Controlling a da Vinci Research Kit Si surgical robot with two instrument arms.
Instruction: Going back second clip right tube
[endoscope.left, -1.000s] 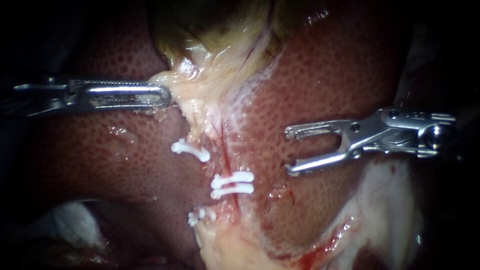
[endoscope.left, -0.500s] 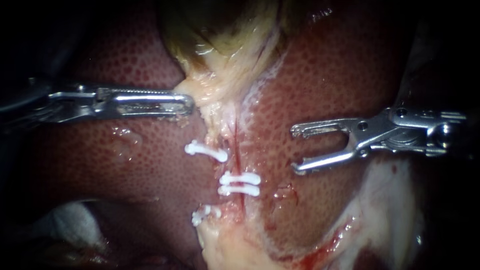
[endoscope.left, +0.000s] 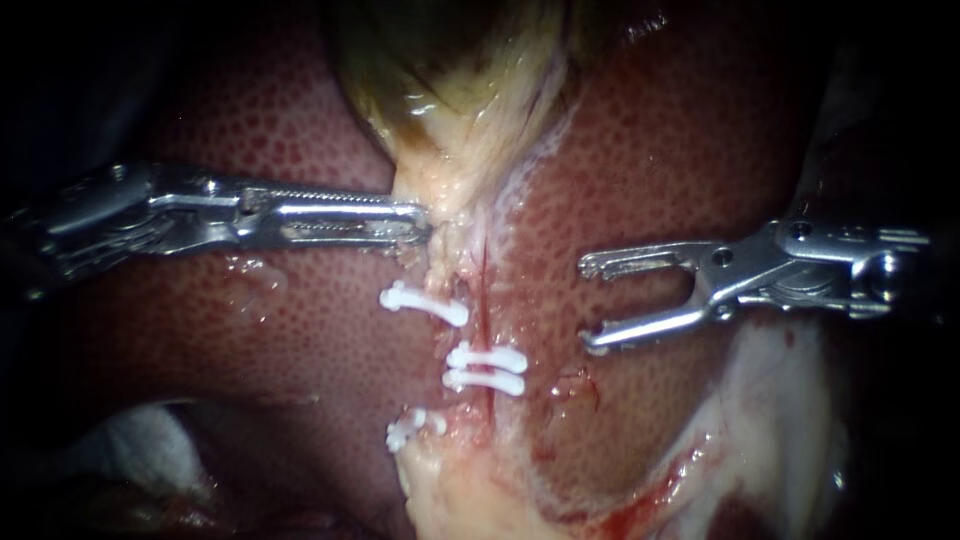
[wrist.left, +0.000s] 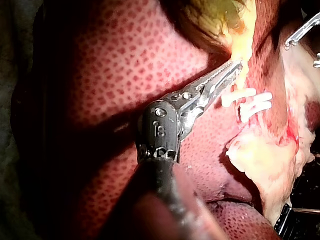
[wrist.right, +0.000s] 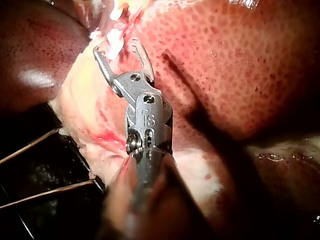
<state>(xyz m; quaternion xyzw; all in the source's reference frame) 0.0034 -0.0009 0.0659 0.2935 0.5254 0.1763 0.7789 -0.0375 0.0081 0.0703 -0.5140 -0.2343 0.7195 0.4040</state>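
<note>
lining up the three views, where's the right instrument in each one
Endoscope view: right instrument comes in from the right, over the liver, apart from the white clips.
Left wrist view: only its tip shows, beyond the clips from the left instrument.
Right wrist view: central, tip just short of the clips.
Shared landmark: the white clips.

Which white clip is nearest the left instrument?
The topmost single clip, just below the left instrument; the paired clips and the lowest one lie farther down.

Mottled red liver (endoscope.left: 540, 310) lies bare between the right instrument (endoscope.left: 586, 303) and two white plastic clips (endoscope.left: 486, 368). The left instrument (endoscope.left: 420, 215), clamping pale tissue (endoscope.left: 455, 195), sits above and to the left of them.
</note>
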